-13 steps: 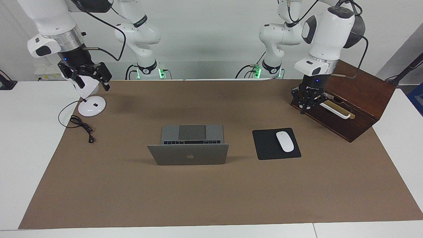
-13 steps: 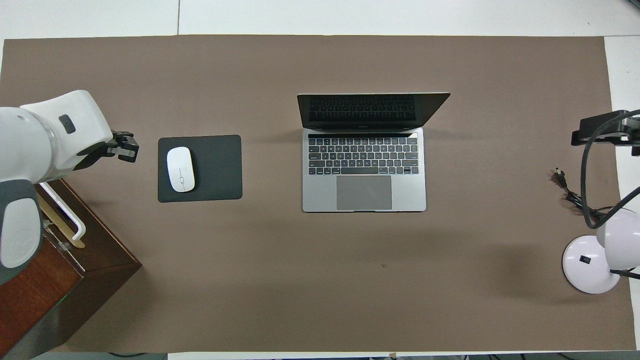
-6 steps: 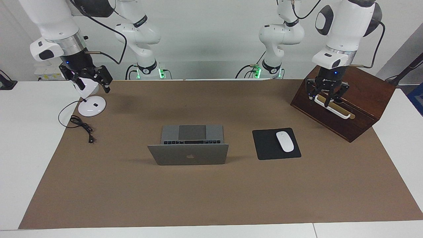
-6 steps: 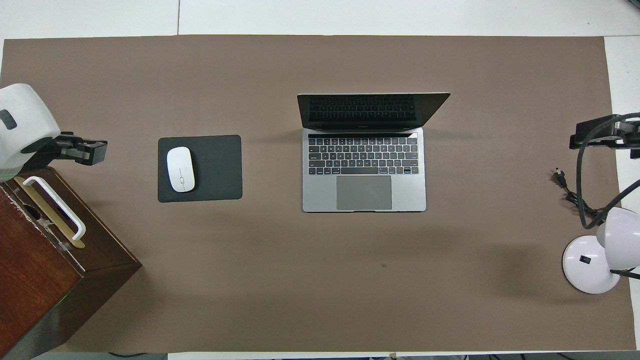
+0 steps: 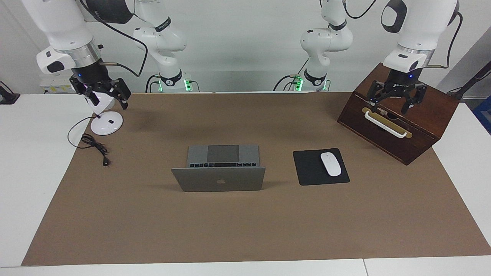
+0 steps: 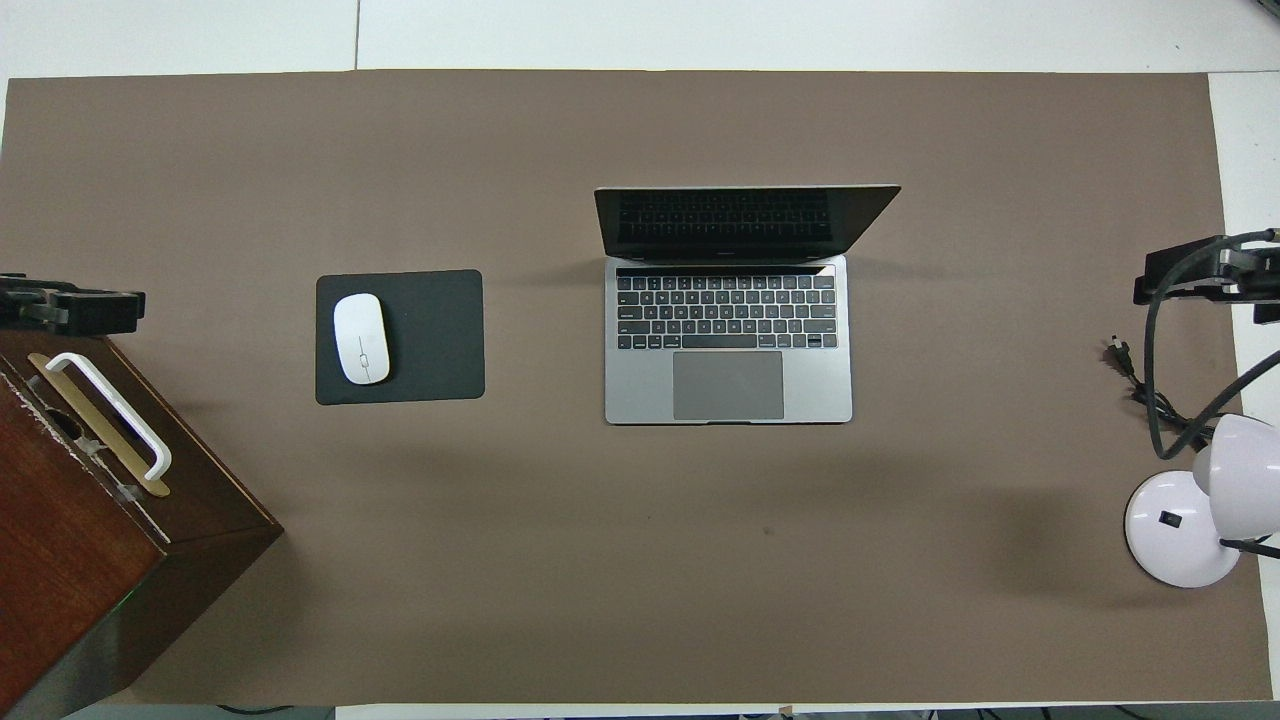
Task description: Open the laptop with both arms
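The laptop (image 5: 218,174) bears an apple logo (image 5: 220,181) centred on its lid. Its key legends are too small to read. No other marking is legible.

I see a white desk (image 5: 27,161) under a brown mat (image 5: 245,222) filling most of the frame, a plain pale wall (image 5: 245,42) along the top, evenly lit, soft shadows.
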Action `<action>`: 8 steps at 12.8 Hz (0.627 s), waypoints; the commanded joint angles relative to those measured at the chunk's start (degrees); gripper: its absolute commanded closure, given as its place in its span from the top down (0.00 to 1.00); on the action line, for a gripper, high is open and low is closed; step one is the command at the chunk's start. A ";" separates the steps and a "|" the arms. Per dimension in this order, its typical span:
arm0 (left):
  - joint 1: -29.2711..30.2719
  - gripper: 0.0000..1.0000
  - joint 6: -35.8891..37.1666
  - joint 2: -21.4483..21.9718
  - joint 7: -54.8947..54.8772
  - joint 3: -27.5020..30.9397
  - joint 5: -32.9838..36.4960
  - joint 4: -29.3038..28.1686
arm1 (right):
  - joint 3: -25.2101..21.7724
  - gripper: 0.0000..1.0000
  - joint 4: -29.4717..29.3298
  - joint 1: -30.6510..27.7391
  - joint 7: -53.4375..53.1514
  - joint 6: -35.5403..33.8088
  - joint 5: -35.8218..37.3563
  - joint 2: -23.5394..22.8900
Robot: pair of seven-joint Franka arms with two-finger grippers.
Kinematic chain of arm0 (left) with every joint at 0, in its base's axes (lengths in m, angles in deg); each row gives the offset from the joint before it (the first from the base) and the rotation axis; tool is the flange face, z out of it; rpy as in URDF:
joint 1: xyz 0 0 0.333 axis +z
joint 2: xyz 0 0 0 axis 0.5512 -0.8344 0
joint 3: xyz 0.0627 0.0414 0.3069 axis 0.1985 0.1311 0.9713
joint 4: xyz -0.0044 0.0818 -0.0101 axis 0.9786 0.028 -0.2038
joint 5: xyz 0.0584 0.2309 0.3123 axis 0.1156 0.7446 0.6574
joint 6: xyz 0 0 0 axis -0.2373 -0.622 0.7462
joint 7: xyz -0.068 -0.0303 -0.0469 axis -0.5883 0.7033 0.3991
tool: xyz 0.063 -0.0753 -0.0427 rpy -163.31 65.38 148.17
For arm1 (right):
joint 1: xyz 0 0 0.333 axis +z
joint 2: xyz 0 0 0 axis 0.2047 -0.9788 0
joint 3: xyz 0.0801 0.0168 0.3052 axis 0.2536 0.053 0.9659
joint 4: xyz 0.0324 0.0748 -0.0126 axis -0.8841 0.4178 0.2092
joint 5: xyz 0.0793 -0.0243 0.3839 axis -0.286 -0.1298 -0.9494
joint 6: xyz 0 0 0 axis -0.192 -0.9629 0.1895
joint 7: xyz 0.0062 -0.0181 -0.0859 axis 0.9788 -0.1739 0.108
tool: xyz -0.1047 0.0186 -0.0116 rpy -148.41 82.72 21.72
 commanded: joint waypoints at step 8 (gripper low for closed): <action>1.03 1.00 11.77 -3.37 15.35 -0.72 -2.36 12.38 | 0.30 1.00 3.19 -0.93 1.30 2.04 0.51 1.28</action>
